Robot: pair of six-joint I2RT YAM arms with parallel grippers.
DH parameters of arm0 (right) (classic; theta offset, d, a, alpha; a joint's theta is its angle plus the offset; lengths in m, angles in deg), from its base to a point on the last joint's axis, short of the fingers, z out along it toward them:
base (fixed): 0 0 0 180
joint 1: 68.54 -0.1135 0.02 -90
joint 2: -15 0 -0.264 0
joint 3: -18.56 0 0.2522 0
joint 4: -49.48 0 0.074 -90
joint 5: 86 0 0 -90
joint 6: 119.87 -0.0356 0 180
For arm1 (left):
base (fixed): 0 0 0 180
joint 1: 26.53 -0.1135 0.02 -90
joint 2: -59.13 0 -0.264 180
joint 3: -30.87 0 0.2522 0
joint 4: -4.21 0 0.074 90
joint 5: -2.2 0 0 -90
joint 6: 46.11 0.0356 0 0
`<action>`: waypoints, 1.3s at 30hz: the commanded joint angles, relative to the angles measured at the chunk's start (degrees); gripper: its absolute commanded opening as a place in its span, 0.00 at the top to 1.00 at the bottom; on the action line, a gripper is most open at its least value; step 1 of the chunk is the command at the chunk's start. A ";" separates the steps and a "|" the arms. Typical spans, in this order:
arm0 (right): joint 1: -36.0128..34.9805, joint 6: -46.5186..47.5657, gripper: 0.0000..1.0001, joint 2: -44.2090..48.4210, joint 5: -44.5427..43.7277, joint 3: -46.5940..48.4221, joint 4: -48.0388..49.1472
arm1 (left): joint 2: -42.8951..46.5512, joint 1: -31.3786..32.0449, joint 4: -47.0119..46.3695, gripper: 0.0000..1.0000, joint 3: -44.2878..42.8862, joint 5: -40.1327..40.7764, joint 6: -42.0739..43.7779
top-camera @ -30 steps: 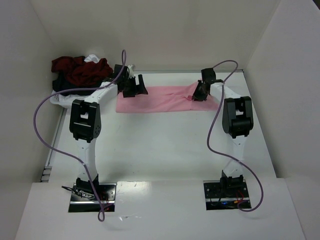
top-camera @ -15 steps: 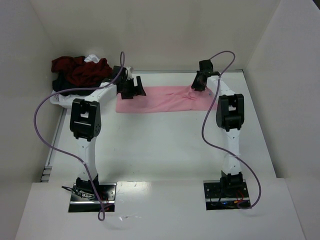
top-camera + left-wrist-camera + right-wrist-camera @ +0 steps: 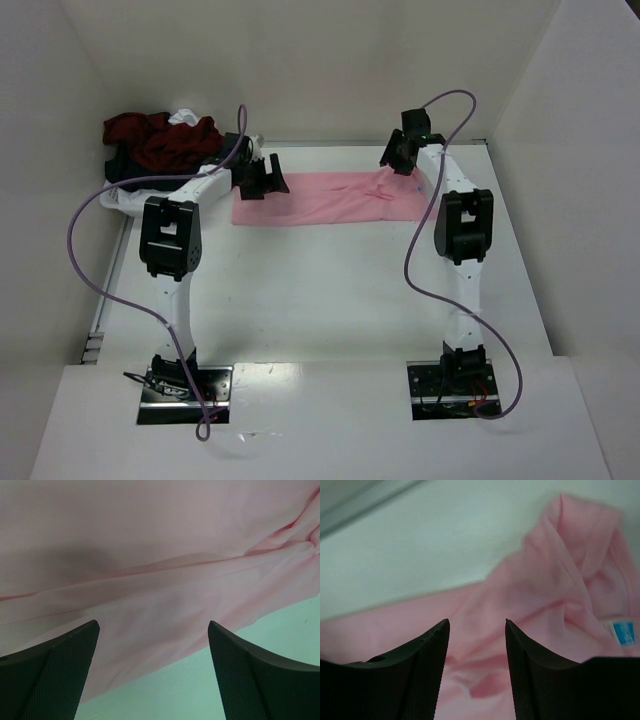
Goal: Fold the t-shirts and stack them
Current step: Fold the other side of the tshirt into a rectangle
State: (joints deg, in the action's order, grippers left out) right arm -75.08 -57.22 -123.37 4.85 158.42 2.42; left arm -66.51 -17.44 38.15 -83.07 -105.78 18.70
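The pink shirt (image 3: 330,198) lies flat as a long strip across the far part of the table (image 3: 320,300), running left to right. Its right end is bunched into folds. In the right wrist view a small blue-and-white label (image 3: 622,632) shows among those folds.

The shirt pile (image 3: 160,140) sits at the far left corner, apart from the pink shirt. Dark red cloth is on top, with black and white cloth under and behind it.

The left gripper (image 3: 266,180) is over the left end of the pink shirt. Its jaws are spread wide and nothing is between them; the left wrist view shows only smooth pink cloth and the table edge of the cloth below.

The right gripper (image 3: 398,158) is over the far right end of the pink shirt. Its jaws are partly apart and hold no cloth; the bunched folds lie beneath and beyond them.
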 commanded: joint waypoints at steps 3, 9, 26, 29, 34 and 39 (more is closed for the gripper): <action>0.22 -2.17 0.45 13.64 -1.81 -16.89 2.79 | -1.88 0.06 0.37 0.09 -1.51 0.40 1.20; 0.22 -4.63 0.40 17.60 -0.05 -28.36 7.72 | -3.20 0.59 2.40 0.16 -2.04 1.01 0.15; 0.22 -7.80 0.40 12.87 -2.42 -28.38 10.45 | -2.06 0.59 3.46 0.18 0.60 3.56 1.20; 0.22 -7.80 0.40 11.63 -2.42 -27.23 9.93 | -2.06 0.59 3.98 0.18 0.60 3.56 1.72; 0.22 -9.03 0.48 11.10 -2.42 -27.93 10.44 | -2.59 0.59 4.51 0.18 0.07 3.56 2.25; 0.22 -9.56 0.65 11.10 -2.42 -28.63 10.97 | -3.12 0.06 5.04 0.18 -0.45 3.56 2.25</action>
State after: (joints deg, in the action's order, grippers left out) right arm -75.08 -65.84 -112.00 3.34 129.07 10.99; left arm -69.44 -17.03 40.40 -83.25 -103.05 19.57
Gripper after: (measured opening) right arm 0.363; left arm 0.827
